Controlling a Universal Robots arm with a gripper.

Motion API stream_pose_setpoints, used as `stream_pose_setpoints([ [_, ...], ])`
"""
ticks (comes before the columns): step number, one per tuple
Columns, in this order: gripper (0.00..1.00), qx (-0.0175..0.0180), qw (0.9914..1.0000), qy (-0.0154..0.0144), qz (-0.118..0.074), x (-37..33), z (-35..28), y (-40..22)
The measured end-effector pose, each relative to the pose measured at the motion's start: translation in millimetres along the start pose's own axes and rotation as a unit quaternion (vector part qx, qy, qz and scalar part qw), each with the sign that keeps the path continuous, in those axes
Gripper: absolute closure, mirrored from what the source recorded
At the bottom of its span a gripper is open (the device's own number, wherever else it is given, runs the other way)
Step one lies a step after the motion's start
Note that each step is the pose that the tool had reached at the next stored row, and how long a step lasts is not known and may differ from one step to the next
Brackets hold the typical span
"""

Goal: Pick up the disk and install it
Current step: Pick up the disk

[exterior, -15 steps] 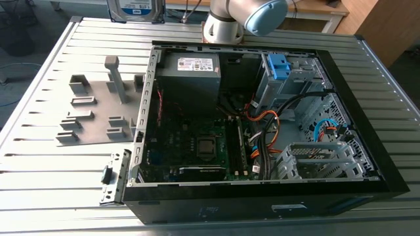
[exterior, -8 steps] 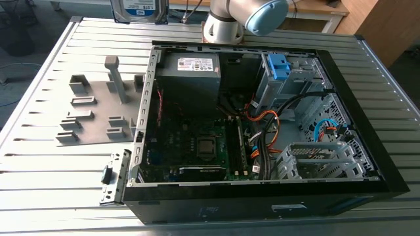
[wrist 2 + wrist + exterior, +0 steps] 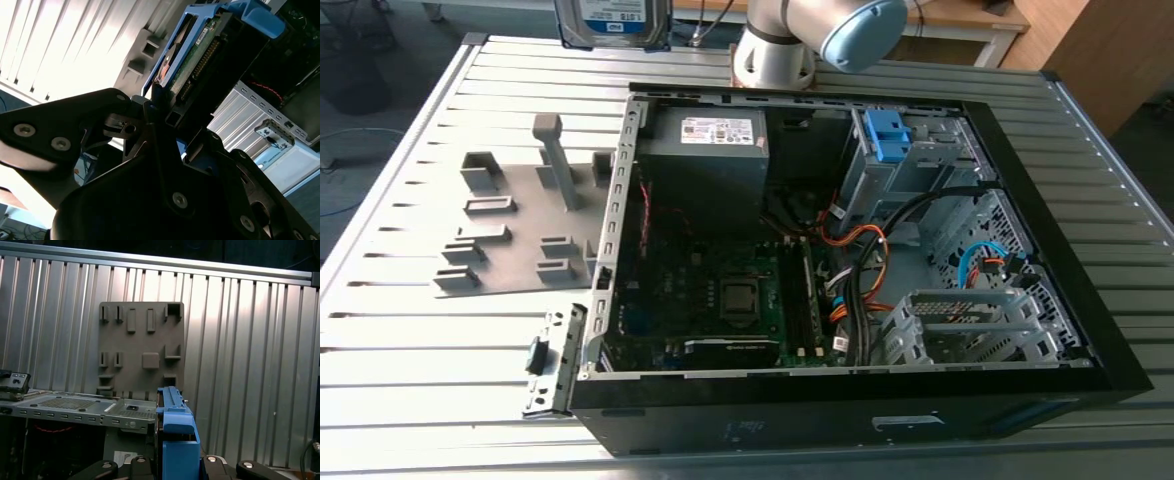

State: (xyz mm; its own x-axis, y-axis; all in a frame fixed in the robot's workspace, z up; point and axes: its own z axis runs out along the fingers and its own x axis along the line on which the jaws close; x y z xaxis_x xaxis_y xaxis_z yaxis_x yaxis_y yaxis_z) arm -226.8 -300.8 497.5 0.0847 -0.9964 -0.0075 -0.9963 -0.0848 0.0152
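— Where is the flat silver-grey metal disk in its blue plastic bracket (image 3: 614, 20)?
— Held up in the air over the ribbed metal table (image 3: 427, 330), to the exterior view's left of the pale grey arm (image 3: 781, 45), which rises behind the open black computer case (image 3: 854, 425).
— The black gripper (image 3: 172, 120)?
— Clamped on the disk's end.

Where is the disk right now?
The gripper holds the disk up in the air at the top of the exterior view, just to the exterior view's left of the arm's base, past the open computer case.
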Motion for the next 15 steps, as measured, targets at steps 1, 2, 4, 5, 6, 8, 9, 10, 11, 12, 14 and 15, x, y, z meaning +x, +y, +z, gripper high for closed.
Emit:
stream_pose_setpoints([
  [1, 0.63, -0.0001, 1.0, 0.0, 0.0, 0.2, 0.0, -1.2],
  [2, 0.63, -0.0001, 1.0, 0.0, 0.0, 0.5, 0.1, -2.4],
  [4, 0.63, -0.0002, 1.0, 0.0, 0.0, 0.9, 0.1, -4.5],
  [5, 0.63, -0.0002, 1.0, 0.0, 0.0, 1.2, 0.1, -5.4],
  [6, 0.63, -0.0002, 1.0, 0.0, 0.0, 1.4, 0.2, -6.2],
  [8, 0.63, -0.0002, 1.0, 0.0, 0.0, 1.9, 0.3, -7.7],
  [9, 0.63, -0.0003, 1.0, 0.0, 0.0, 2.1, 0.2, -8.5],
  [10, 0.63, -0.0002, 1.0, 0.0, 0.0, 2.4, 0.3, -9.2],
  [11, 0.63, -0.0002, 1.0, 0.0, 0.0, 2.7, 0.4, -9.8],
  [12, 0.63, -0.0002, 1.0, 0.0, 0.0, 3.0, 0.4, -10.5],
  [14, 0.63, -0.0003, 1.0, 0.0, 0.0, 3.5, 0.4, -11.9],
  [15, 0.63, -0.0002, 1.0, 0.0, 0.0, 3.8, 0.5, -12.7],
])
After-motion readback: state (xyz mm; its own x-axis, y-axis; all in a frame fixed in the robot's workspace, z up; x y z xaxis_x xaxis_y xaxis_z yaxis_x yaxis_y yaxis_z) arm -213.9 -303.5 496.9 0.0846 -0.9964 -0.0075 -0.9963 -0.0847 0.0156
